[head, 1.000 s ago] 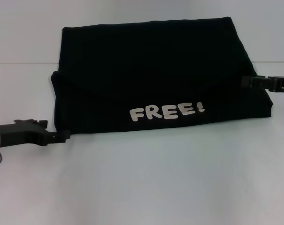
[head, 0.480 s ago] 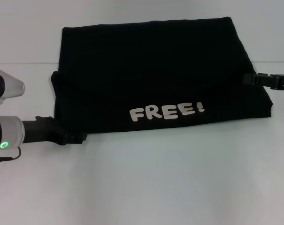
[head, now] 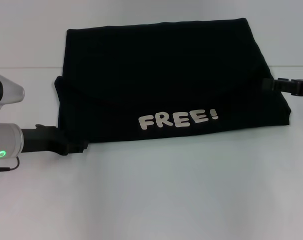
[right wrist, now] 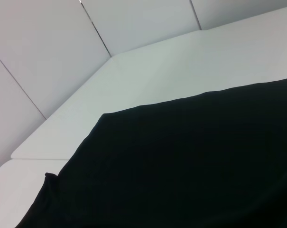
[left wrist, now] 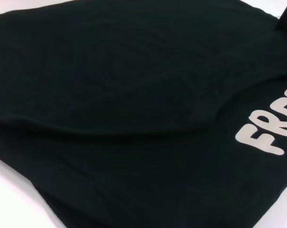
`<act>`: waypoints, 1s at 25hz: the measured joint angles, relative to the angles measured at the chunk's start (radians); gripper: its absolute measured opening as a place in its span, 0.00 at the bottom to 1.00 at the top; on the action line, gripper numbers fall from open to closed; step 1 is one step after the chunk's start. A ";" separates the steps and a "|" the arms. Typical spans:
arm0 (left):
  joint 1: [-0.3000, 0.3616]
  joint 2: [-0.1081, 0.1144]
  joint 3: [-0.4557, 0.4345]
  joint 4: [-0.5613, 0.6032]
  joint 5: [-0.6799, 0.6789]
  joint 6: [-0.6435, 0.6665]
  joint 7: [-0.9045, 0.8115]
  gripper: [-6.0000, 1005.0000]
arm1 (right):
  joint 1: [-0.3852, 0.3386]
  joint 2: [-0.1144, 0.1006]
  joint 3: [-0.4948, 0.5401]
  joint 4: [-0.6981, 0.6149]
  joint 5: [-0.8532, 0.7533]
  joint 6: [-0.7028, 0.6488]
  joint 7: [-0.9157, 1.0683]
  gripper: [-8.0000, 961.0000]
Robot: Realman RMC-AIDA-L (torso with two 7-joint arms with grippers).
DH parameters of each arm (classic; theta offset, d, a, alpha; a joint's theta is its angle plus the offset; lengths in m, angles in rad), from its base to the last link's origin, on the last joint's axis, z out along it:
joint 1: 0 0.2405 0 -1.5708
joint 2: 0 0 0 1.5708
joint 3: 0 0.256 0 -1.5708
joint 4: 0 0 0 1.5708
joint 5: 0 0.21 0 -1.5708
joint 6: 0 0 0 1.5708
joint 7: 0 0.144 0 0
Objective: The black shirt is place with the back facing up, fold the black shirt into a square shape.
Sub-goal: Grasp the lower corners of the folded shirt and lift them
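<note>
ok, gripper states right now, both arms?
Left gripper: at the black shirt's near-left corner, cannot tell.
Right gripper: at the shirt's right edge, cannot tell.

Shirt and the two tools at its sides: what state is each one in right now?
Black shirt: folded into a wide band, lying flat on the white table, silver "FREE!" lettering facing up near the front edge.
Left tool: at the shirt's front left corner, low over the table.
Right tool: at the shirt's right edge.
</note>
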 joint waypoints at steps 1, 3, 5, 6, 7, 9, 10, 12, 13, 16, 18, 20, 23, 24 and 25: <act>-0.001 0.001 0.000 0.000 0.000 0.000 0.000 0.73 | 0.000 -0.001 0.000 0.000 0.000 0.000 0.000 0.70; -0.003 0.001 0.002 0.000 0.000 0.000 -0.001 0.69 | -0.001 -0.003 0.000 0.000 0.000 0.000 0.000 0.70; -0.006 0.001 0.004 -0.003 0.000 -0.002 -0.001 0.65 | -0.002 -0.005 0.000 0.000 0.000 0.000 0.000 0.70; -0.007 0.001 0.005 -0.003 0.001 -0.002 -0.001 0.63 | -0.002 -0.005 0.000 -0.001 0.000 0.000 -0.001 0.69; -0.009 0.001 0.005 -0.003 0.001 -0.003 -0.002 0.60 | -0.003 -0.005 0.000 -0.001 0.000 0.000 -0.001 0.69; -0.010 0.001 0.005 -0.004 0.001 -0.003 -0.002 0.56 | -0.004 -0.005 0.000 -0.001 0.000 0.000 -0.001 0.69; -0.012 0.001 0.005 -0.004 0.001 -0.003 -0.003 0.54 | -0.005 -0.005 0.000 -0.002 0.000 0.000 -0.001 0.69; -0.015 0.002 0.006 -0.005 0.002 -0.008 -0.003 0.50 | -0.008 -0.005 -0.002 -0.006 -0.001 0.002 -0.001 0.69; -0.015 0.002 0.006 -0.005 0.002 -0.008 -0.003 0.45 | -0.009 -0.006 -0.003 -0.008 -0.002 0.009 0.000 0.69; -0.018 0.005 0.006 -0.009 0.002 -0.022 -0.004 0.31 | -0.016 -0.013 -0.009 -0.010 -0.014 0.044 0.006 0.69; -0.018 0.005 0.006 -0.009 0.002 -0.025 -0.004 0.23 | -0.021 -0.019 -0.009 -0.007 -0.041 0.076 0.010 0.69; -0.019 0.005 0.006 -0.009 0.002 -0.026 -0.005 0.15 | -0.021 -0.024 -0.010 0.000 -0.087 0.116 0.026 0.69; -0.020 0.006 0.003 -0.006 0.002 -0.018 -0.006 0.04 | -0.013 -0.026 -0.011 0.014 -0.164 0.154 0.059 0.68; -0.020 0.007 0.002 -0.003 0.002 -0.011 -0.006 0.03 | -0.008 -0.026 -0.011 0.019 -0.186 0.162 0.067 0.68; -0.020 0.008 0.002 -0.002 0.002 -0.007 -0.006 0.03 | -0.005 -0.025 -0.011 0.025 -0.203 0.173 0.073 0.68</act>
